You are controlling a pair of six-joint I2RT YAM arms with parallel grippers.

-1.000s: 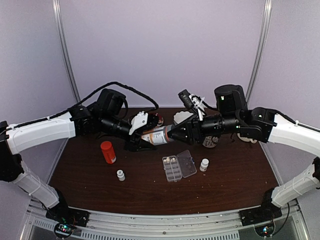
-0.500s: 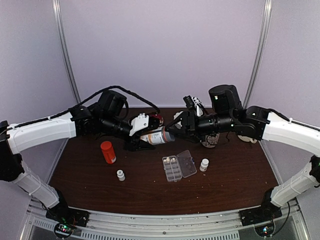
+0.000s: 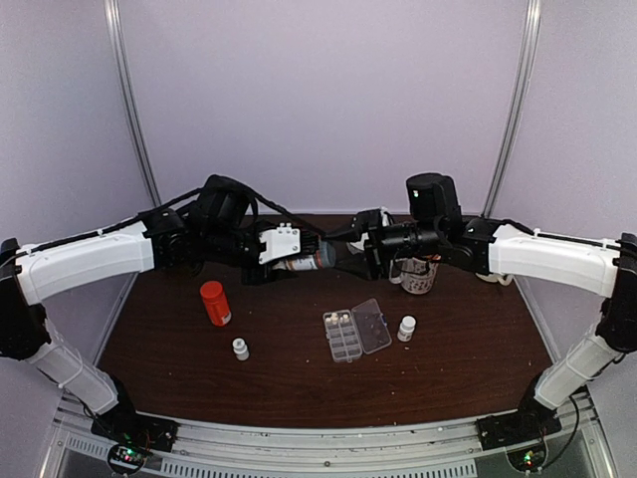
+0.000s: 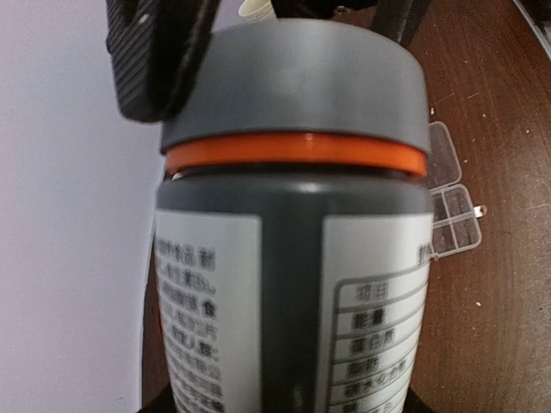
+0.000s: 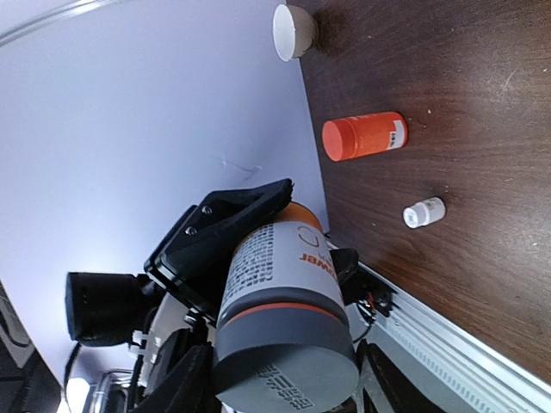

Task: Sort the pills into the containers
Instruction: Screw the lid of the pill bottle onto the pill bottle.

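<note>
Nearest us in the top view, a small white bottle (image 3: 240,349) stands on the dark brown table (image 3: 179,383). Just beyond it, near the middle, lies the clear plastic rectangular pill box (image 3: 355,333), its hinged lid folded open flat to the right. Its long axis runs near to far, the far end leaning slightly left. Only this view shows the whole box. Its cells (image 3: 341,338) hold pale specks that we take for pills (image 3: 338,321), too small to count.

The left wrist view catches just a corner of the box. The right wrist view misses it, yet shows the orange-red cylindrical bottle (image 5: 363,138).

Farther back, above the table, the left gripper (image 3: 296,261) clamps a grey-capped bottle with an orange ring and printed label (image 3: 317,261). It lies on its side, cap toward the right gripper (image 3: 356,256). That gripper's fingers (image 4: 155,60) flank the cap; we cannot tell whether they press it.
</note>
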